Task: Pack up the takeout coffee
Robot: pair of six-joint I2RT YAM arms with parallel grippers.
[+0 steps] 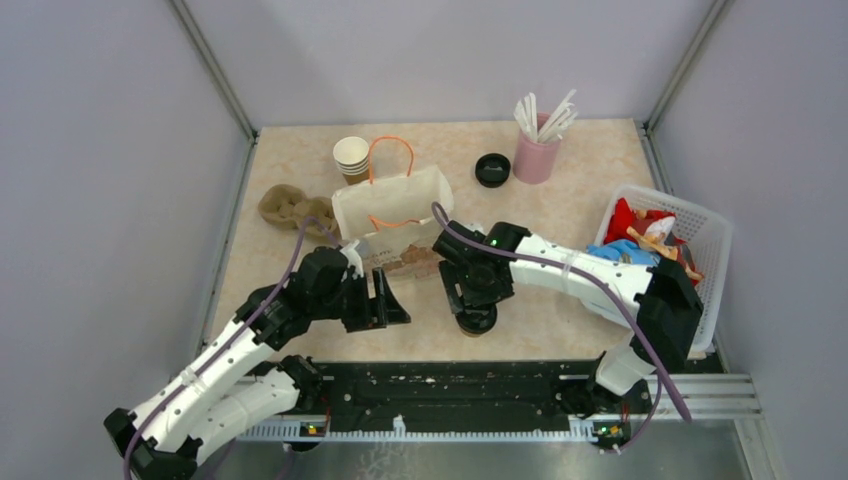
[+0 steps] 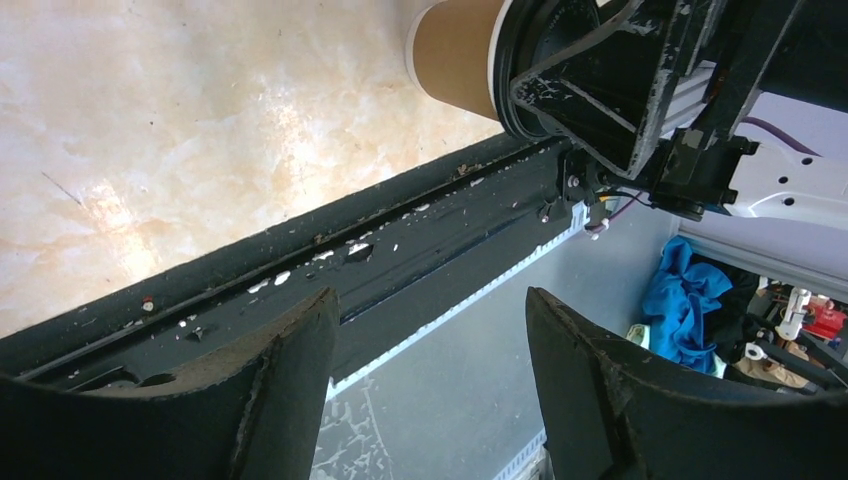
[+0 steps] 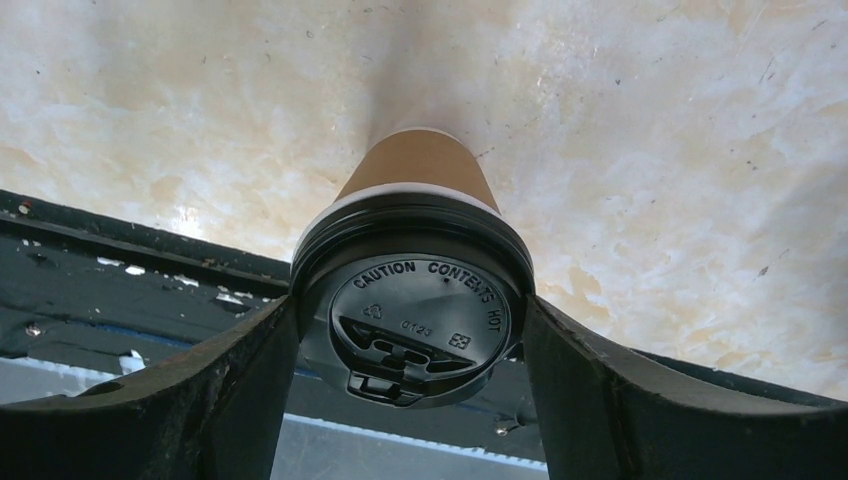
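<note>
A loose black lid (image 1: 492, 169) lies beside the pink straw holder (image 1: 536, 155).

Pale grey walls (image 1: 90, 150) close in three sides, metal posts (image 1: 215, 70) in the corners. The table (image 1: 580, 200) has a beige marbled top, evenly lit.

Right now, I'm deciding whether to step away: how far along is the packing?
Done: the coffee is lidded. In hand: the right hand clasps its top; the left hand is open, empty. Left: getting it into the bag.
</note>
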